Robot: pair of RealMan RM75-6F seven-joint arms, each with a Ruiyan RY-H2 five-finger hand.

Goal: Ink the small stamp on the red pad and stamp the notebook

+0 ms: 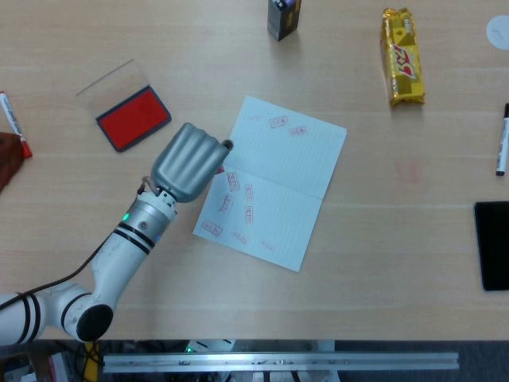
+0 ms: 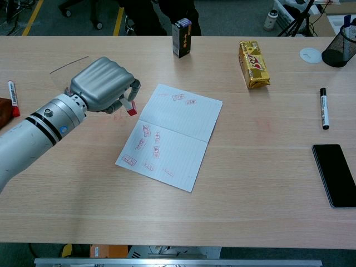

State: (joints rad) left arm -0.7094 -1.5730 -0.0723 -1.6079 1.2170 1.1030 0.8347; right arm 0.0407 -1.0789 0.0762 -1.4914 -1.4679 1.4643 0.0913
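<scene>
My left hand [image 1: 186,163] [image 2: 103,92] hovers over the table just left of the notebook, gripping the small stamp [image 2: 131,105], whose red tip points down and right. The open lined notebook [image 1: 274,179] [image 2: 175,133] lies at mid-table with several red prints on both pages. The red ink pad [image 1: 134,118] sits up-left of the hand with its clear lid [image 1: 115,77] open. In the chest view the hand hides the pad, and only a lid edge [image 2: 68,62] shows. No right hand appears in either view.
A black box [image 1: 283,17] [image 2: 181,36] and a yellow snack pack [image 1: 402,56] [image 2: 253,55] stand at the back. A marker [image 1: 502,150] [image 2: 324,108] and a phone [image 1: 493,245] [image 2: 334,173] lie at the right. A red-capped marker [image 1: 13,121] [image 2: 12,97] lies far left.
</scene>
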